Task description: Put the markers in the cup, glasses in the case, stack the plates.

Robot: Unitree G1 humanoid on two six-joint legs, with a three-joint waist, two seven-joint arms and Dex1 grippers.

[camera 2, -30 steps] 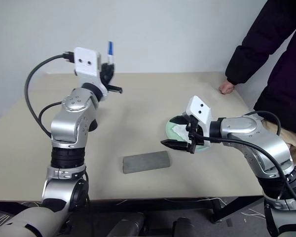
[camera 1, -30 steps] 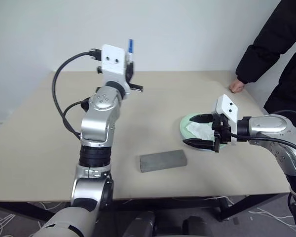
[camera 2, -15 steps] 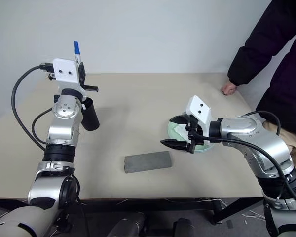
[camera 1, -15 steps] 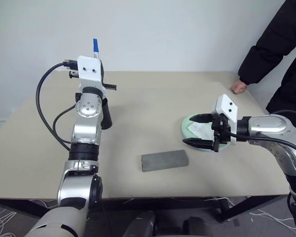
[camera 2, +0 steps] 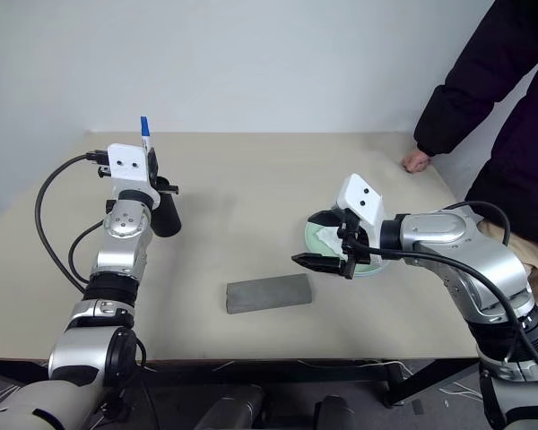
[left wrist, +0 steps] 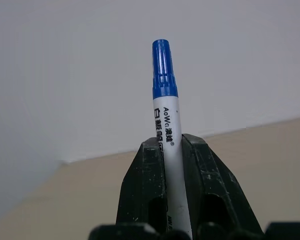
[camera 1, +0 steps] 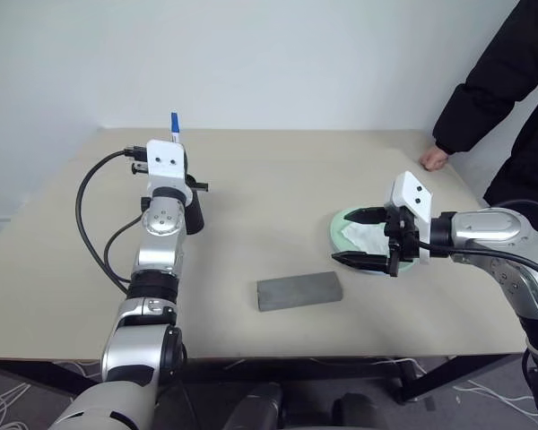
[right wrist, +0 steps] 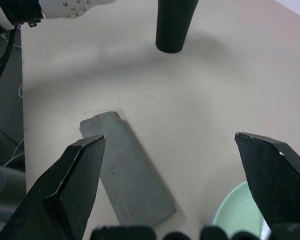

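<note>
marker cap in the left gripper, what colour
Blue. The marker has a blue cap over a white barrel, clearest in the left wrist view, pinched in the left gripper.

On the table, the case lies at six o'clock near the front edge, the cup stands at nine o'clock with the left gripper and its upright marker just above it, and the plates sit at three o'clock under the right gripper, a person's hand resting at two o'clock
</note>
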